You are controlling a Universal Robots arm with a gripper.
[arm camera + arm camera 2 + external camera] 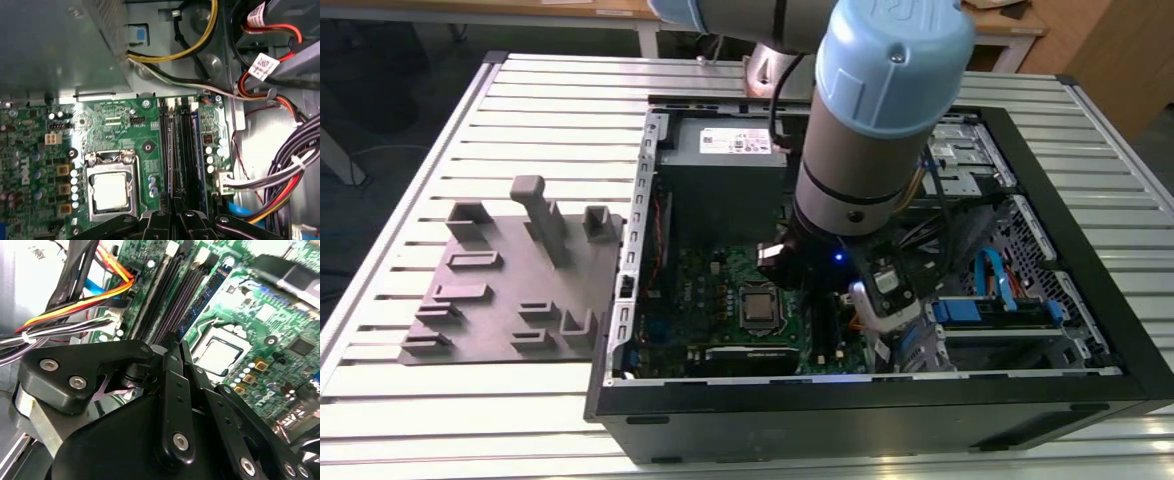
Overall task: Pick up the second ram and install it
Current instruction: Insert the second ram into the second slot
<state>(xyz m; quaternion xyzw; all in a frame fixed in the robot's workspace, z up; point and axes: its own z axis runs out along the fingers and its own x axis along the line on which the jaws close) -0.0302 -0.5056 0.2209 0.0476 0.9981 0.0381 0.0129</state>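
Across the ribbed metal bench [454, 100], an open black computer case [854, 410] lies on its side and fills the half toward the exterior view's right, reaching nearly to the bench's near edge. A grey slotted holder block [494, 300] sits right beside it, toward the bench edge on the exterior view's left. The grey and blue robot arm [874, 120] comes down from the far edge into the case, over the green motherboard [130, 110] and beside the grey power supply [720, 150]. A bundle of black, red and yellow cables [295, 170] runs along the case wall next to the memory slots. The silver processor [110, 190] sits in its socket just beside those slots. The tool [172, 342] [173, 212] hangs over the end of the slot row, its black fingers drawn close together and pinching the second ram [200, 300] [170, 155]. That stick stands on edge along the slot nearest the processor; whether it is pressed fully home cannot be told.
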